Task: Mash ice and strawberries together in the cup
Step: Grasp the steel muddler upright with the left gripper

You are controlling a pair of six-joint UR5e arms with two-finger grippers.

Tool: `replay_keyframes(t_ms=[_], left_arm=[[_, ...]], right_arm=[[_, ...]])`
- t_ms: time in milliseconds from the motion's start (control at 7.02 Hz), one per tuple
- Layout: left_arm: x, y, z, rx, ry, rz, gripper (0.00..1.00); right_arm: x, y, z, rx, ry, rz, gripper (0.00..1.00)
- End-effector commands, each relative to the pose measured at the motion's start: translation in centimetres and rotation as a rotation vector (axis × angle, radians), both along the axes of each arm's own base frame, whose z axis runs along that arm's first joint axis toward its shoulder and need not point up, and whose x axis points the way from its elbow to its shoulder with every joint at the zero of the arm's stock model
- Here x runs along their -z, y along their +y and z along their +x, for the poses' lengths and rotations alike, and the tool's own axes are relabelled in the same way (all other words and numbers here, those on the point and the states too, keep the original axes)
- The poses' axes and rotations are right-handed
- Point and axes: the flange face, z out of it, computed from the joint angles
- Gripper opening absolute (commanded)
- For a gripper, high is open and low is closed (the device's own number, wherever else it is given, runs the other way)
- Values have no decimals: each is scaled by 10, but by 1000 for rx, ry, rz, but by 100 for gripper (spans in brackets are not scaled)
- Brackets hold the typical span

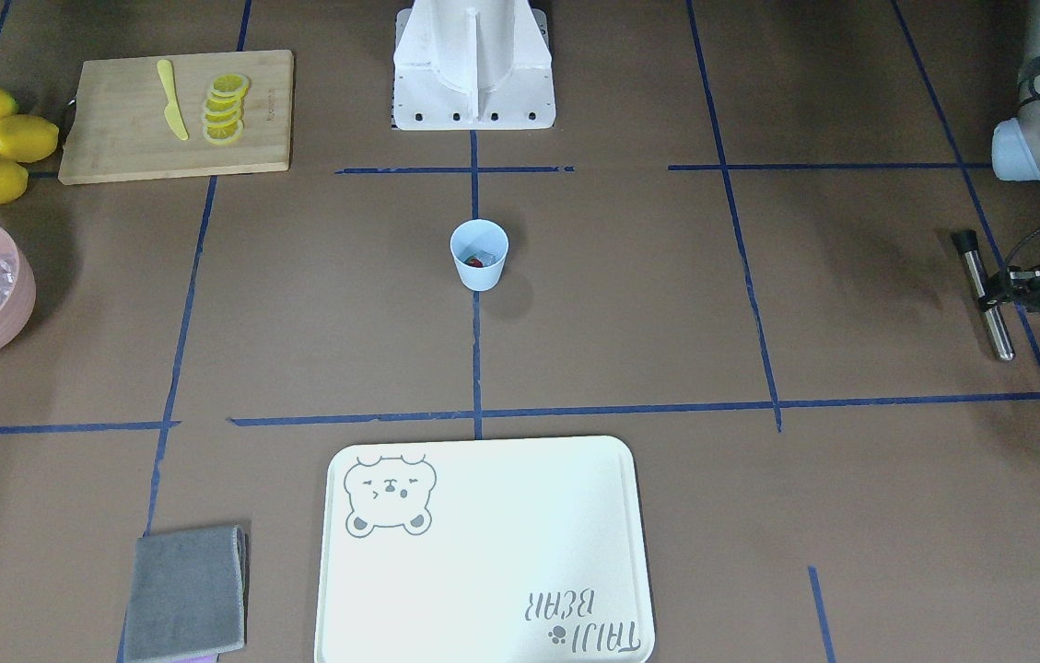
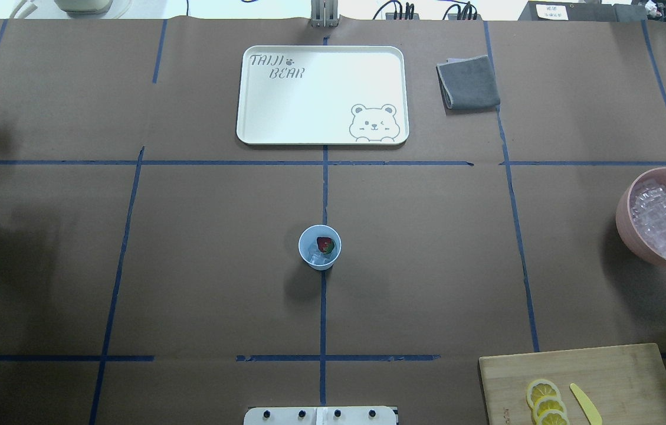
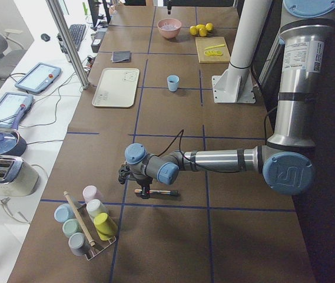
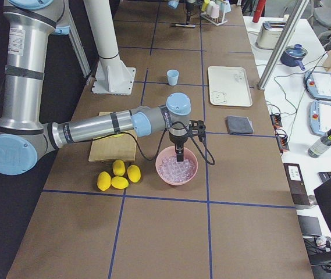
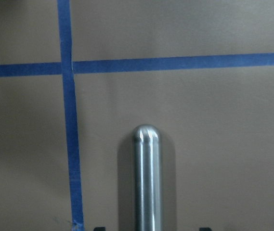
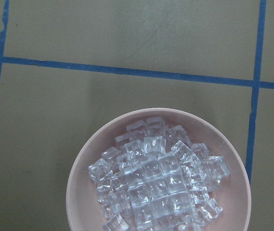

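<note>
Left hand, part open over the middle of a stiff, slippery steel muddler, sits well apart from the light, tip-prone blue cup (strawberry and ice inside), probably best steadied by its wall.

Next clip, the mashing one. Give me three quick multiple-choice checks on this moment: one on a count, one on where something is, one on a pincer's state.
1. How many whole lemons lie beside the cutting board? A two; B four; C six.
2. Where is the strawberry? A on the cutting board; B among the lemons; C in the cup.
3. What is the left pincer doing? A shut on the metal rod; B open and empty; C shut on the cup.

1 B: the front view shows four.
2 C: the overhead view shows red inside the rim, beside ice.
3 B: the left wrist view shows the rod between parted fingers.
</note>
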Motion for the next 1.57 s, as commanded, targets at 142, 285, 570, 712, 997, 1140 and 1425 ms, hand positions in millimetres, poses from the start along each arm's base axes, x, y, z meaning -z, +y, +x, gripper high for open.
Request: replay_keyframes(t_ms=[142, 285, 570, 712, 997, 1140, 1425], left_arm=[[-2, -6, 11, -15, 0, -4, 75], [-2, -5, 15, -23, -2, -3, 75], [-8, -3, 21, -36, -6, -12, 75], [-9, -2, 21, -37, -7, -14, 72], [-14, -1, 21, -40, -10, -21, 68], [-15, -1, 21, -39, -11, -24, 59], [-11, -3, 22, -40, -7, -18, 18]], right_arm=[[0, 0, 1, -2, 0, -1, 99], [0, 0, 1, -2, 0, -1, 99], [0, 0, 1, -2, 0, -1, 99], [0, 0, 1, -2, 0, -1, 99], [0, 0, 1, -2, 0, -1, 99], [0, 0, 1, -2, 0, 1, 99], [0, 0, 1, -2, 0, 1, 99]])
